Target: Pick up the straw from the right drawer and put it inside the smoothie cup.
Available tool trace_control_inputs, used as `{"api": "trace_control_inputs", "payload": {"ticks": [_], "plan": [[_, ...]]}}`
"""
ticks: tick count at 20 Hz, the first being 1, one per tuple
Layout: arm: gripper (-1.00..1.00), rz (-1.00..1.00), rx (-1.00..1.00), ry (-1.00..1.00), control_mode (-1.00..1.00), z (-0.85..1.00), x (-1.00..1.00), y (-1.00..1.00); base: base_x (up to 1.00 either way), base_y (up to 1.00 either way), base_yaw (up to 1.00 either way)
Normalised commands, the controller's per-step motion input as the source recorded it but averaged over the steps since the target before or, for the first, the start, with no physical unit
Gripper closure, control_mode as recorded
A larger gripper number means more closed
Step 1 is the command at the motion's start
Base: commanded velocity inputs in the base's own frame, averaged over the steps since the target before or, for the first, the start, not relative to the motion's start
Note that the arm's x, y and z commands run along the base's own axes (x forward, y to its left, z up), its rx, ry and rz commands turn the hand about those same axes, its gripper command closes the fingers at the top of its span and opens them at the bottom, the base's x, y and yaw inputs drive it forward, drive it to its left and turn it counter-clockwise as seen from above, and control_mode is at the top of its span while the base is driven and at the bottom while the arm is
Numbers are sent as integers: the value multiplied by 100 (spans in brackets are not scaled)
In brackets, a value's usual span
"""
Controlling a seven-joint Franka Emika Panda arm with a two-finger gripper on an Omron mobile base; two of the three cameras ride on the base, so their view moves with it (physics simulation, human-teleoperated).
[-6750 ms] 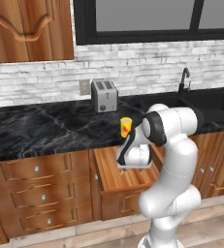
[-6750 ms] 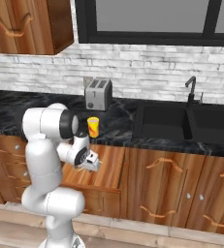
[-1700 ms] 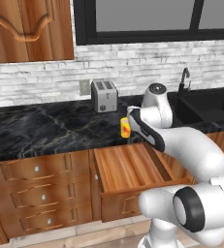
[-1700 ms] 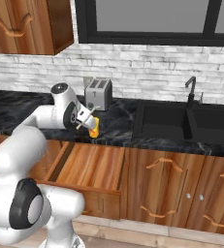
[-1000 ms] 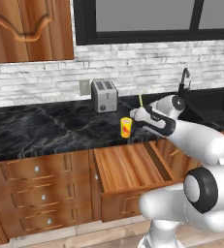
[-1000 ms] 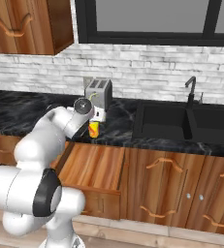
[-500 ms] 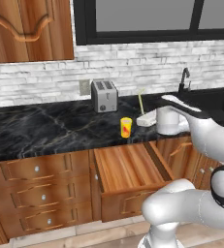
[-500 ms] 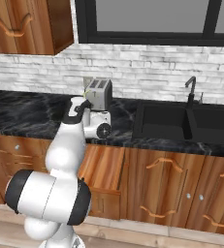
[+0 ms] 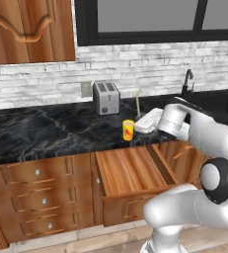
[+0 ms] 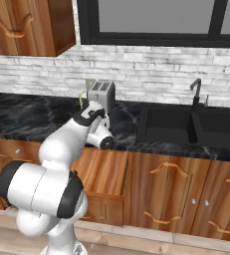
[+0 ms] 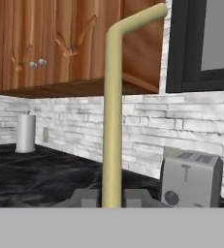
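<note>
From the right base view, the arm hid the cup and most of the straw [image 10: 81, 99]; we saw just a thin pale tip beside the toaster [image 10: 101, 93]. The left base view gave us one yellow cup [image 9: 128, 130] on the dark tabletop [image 9: 46, 131], one open drawer [image 9: 130, 170] just below it, and the straw standing upright just right of the cup. In the hand view, the claw [image 11: 112, 198] was clenched on the straw's lower end, its bent top reaching up before the wall cabinet [image 11: 60, 43].
</note>
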Motion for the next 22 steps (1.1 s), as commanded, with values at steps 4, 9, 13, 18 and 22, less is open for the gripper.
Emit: {"api": "trace_control_inputs", "payload": {"ticks": [4, 9, 13, 18, 22], "plan": [[100, 0, 0, 6, -100, 7, 31, -3, 0, 0, 0], [100, 1, 8, 2, -100, 0, 31, -18, 0, 0, 0], [100, 7, 15, 0, -100, 0, 37, -15, 0, 0, 0], [100, 16, 10, 1, -100, 0, 34, -2, 0, 0, 0], [100, 31, 3, 5, -100, -6, 33, 0, 0, 0, 0]]}}
